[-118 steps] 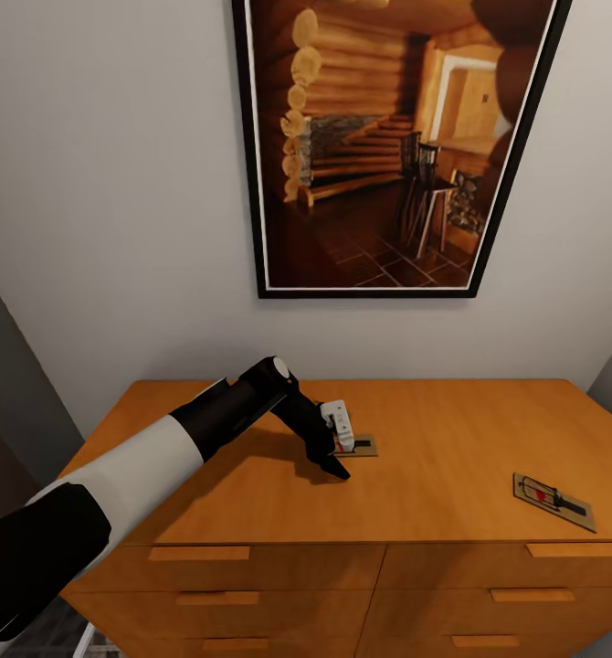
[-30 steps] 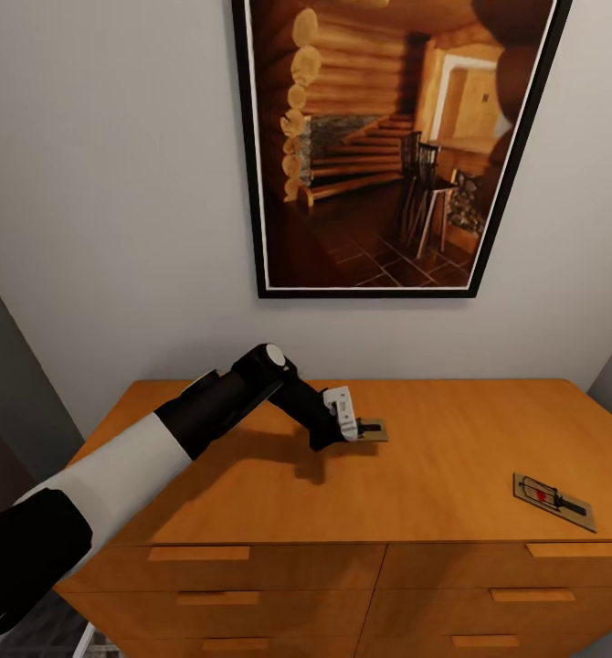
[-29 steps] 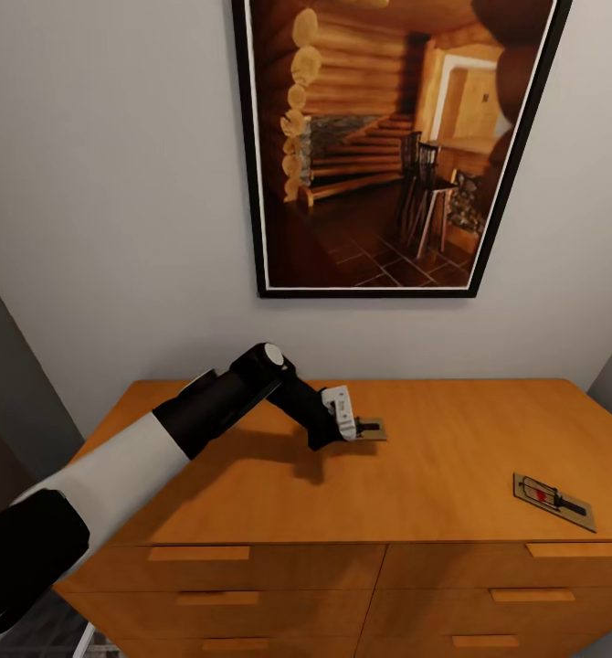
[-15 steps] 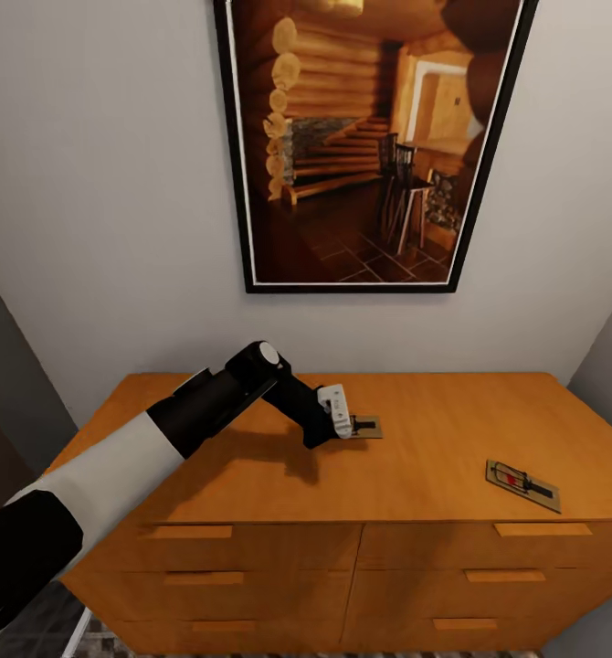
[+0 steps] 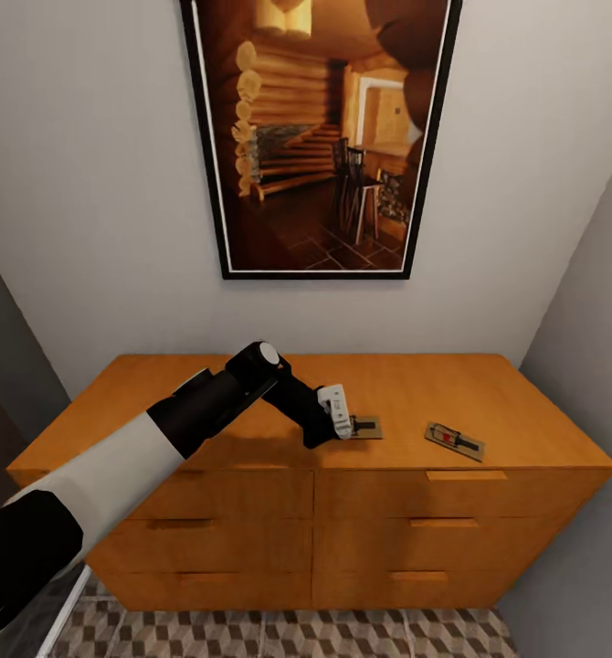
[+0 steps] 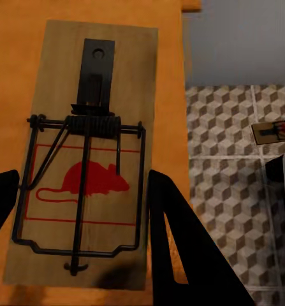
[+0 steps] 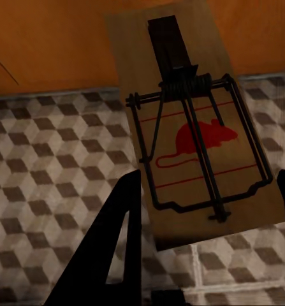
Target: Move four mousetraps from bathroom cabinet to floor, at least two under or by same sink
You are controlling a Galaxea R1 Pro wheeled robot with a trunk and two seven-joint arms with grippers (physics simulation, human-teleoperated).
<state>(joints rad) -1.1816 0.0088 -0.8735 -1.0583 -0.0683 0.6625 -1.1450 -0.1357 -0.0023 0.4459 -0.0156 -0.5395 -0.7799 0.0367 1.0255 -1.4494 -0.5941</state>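
My left gripper (image 5: 346, 424) is shut on a mousetrap (image 5: 366, 427) and holds it just above the front part of the orange-brown cabinet (image 5: 489, 384) top. In the left wrist view this mousetrap (image 6: 59, 76) sits between the black fingers (image 6: 171, 236), wholly inside the cabinet's edge. Another mousetrap (image 5: 454, 440) lies on the cabinet top to its right. My right gripper (image 7: 209, 185) is shut on a third mousetrap (image 7: 199, 137), held over the cube-patterned bathroom floor (image 7: 46, 159) beside the cabinet. A small mousetrap (image 6: 274, 132) also shows over the tiles. The sink is out of view.
A large framed picture (image 5: 315, 137) hangs on the wall above the cabinet. A grey wall (image 5: 589, 366) closes in at the right. Drawer fronts (image 5: 397, 530) face me, with tiled floor (image 5: 342, 631) below them.
The left gripper lifted the mousetrap off the cabinet top. Then the camera drew back, showing the drawer fronts and floor; the held trap is now near the cabinet's front edge.
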